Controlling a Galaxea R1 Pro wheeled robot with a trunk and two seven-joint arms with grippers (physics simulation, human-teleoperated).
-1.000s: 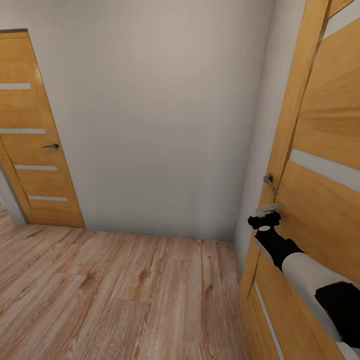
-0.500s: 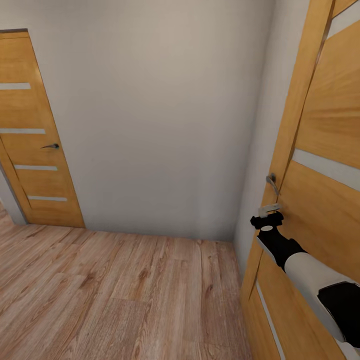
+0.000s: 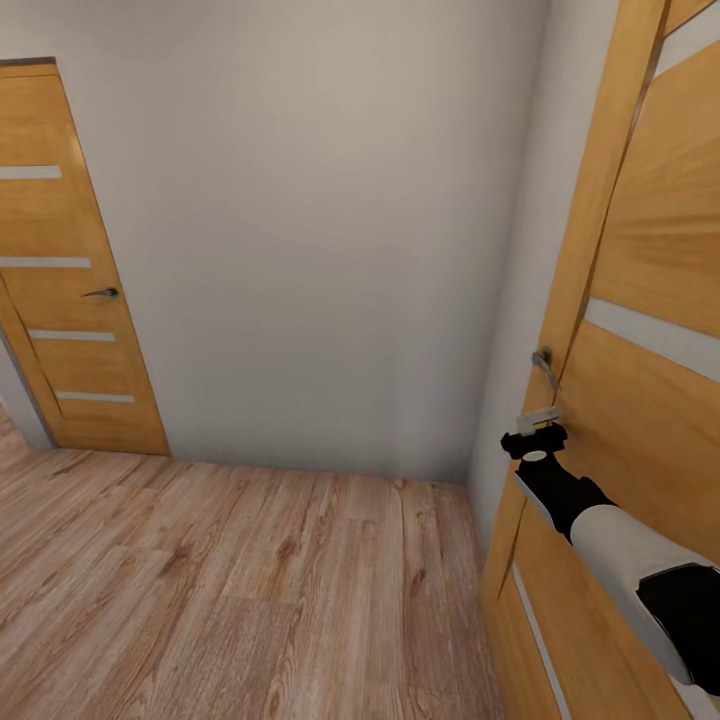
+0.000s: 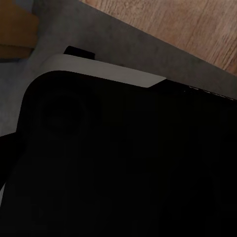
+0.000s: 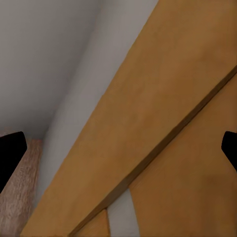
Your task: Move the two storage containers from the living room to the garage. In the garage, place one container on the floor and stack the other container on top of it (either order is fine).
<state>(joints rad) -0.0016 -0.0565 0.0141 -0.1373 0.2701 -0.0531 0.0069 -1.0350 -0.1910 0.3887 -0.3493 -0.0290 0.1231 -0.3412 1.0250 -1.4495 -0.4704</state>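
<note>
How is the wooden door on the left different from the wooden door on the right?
The honey-brown wooden door on the left stands far off across the plank floor, while the honey-brown wooden door on the right is close up. The right gripper sits just under the right door's curved metal handle; nothing is near the left door's dark handle. Both have pale horizontal stripes.

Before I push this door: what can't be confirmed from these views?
- Right gripper contact with the door handle: head view, too small to tell.
- Beyond the right door: hidden by the panel itself.
- Left wrist view: blocked by the robot's dark body.
</note>
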